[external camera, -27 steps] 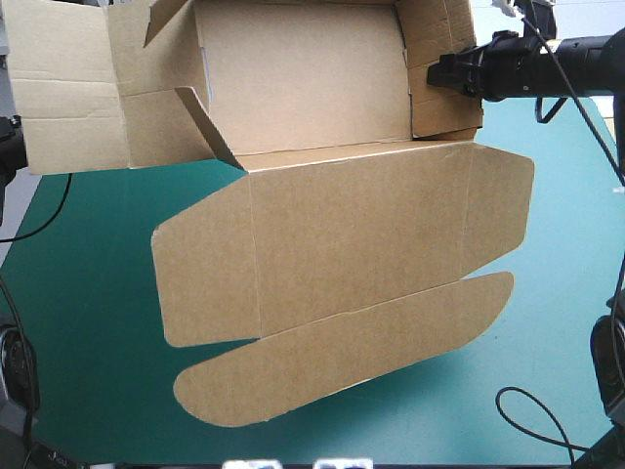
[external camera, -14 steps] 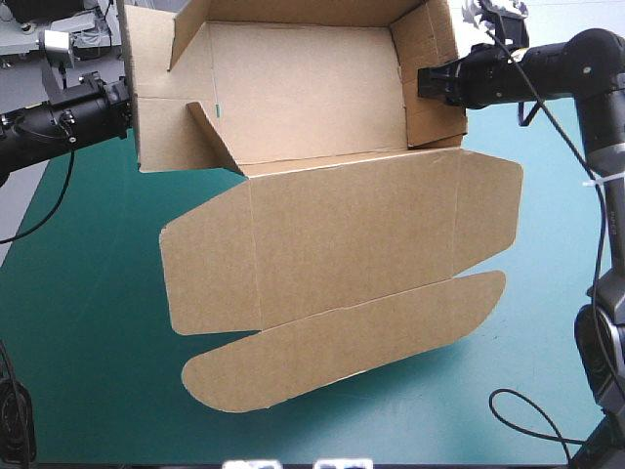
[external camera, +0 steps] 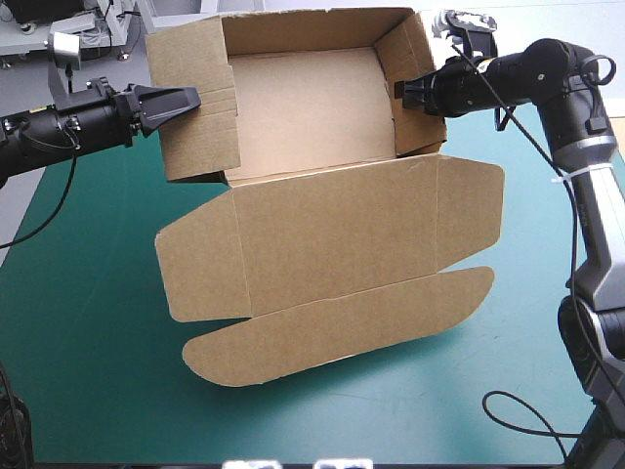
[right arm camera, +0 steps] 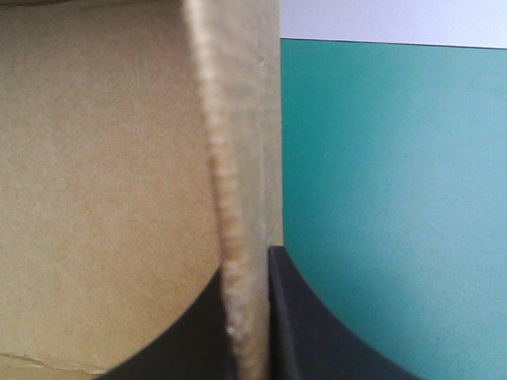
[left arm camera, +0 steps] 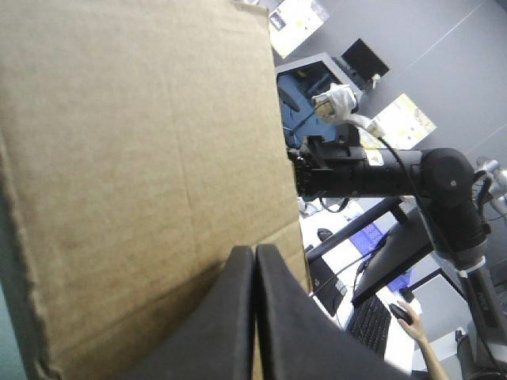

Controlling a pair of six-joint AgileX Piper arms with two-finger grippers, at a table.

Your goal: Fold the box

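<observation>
box point(external camera: 332, 244) plain brown, faint crease lines, cut edge paler; cover point(external camera: 88, 322) plain teal-green; left gripper point(external camera: 195, 96) black; right gripper point(external camera: 399, 91) black; right arm point(external camera: 591, 186) black with silver-grey section.

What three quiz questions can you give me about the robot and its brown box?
1. True or false: the left gripper has its fingers spread wide apart.
2. Which part of the box does the right gripper pinch? A) its right wall B) its left wall C) its flat lid
3. Fill in: the table cover is ___ in colour.
Key: 1 false, they meet in one arch. 2 A. 3 teal-green.
</observation>
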